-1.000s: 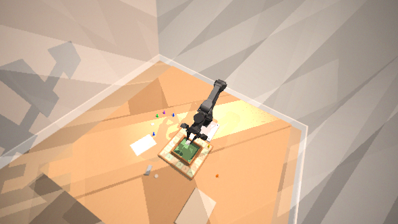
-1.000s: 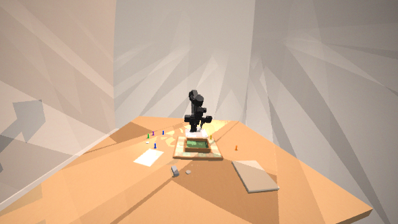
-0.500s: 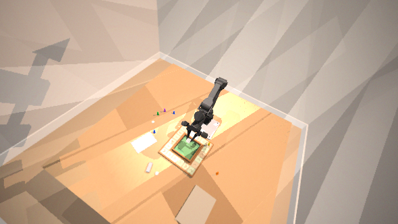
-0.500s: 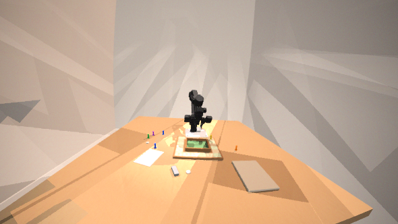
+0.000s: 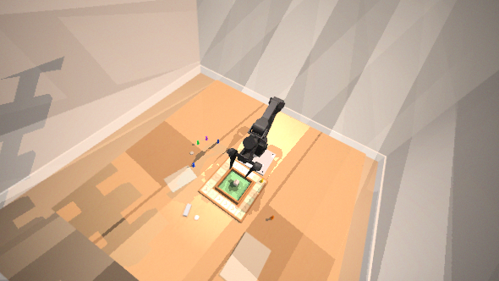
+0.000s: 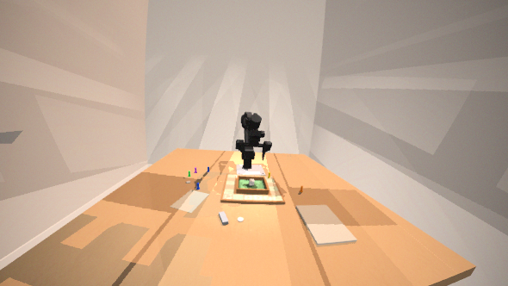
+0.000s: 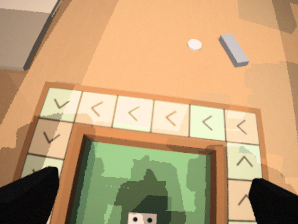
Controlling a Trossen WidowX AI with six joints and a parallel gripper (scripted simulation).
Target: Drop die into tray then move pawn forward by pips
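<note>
In the exterior view, at far left, a blue pawn (image 5: 193,165) (image 6: 198,186) on the table, off the board; then a grey bar (image 5: 187,210) (image 6: 223,218) (image 7: 234,50) and a white disc (image 5: 196,217) (image 6: 240,220) (image 7: 195,45), both to be left alone. Next, the square-ringed board (image 5: 204,191) (image 6: 228,189) (image 7: 134,114), framing the wooden-rimmed dice tray (image 5: 227,195) (image 6: 253,192) (image 7: 150,138). Within the tray's outline, the white die (image 5: 236,183) (image 6: 251,183) (image 7: 142,218), clear of both fingers; impossible to tell whether settled, and top face not readable. Above and toward the arm's side, the gripper (image 5: 239,172) (image 6: 255,163) (image 7: 157,184) — spread wide, nothing between the fingers. Farther right, on the ring beside the tray, the yellow pawn (image 5: 261,180) (image 6: 269,175): off to the robot's own left of the gripper, lower down, out of the wrist view. Probably next: wait for a readable top face, then swing left — not forward — and descend over the pawn, fingers kept off the tray rim. Last, at far right, an orange pawn (image 5: 271,217) (image 6: 301,189), off the board.
</note>
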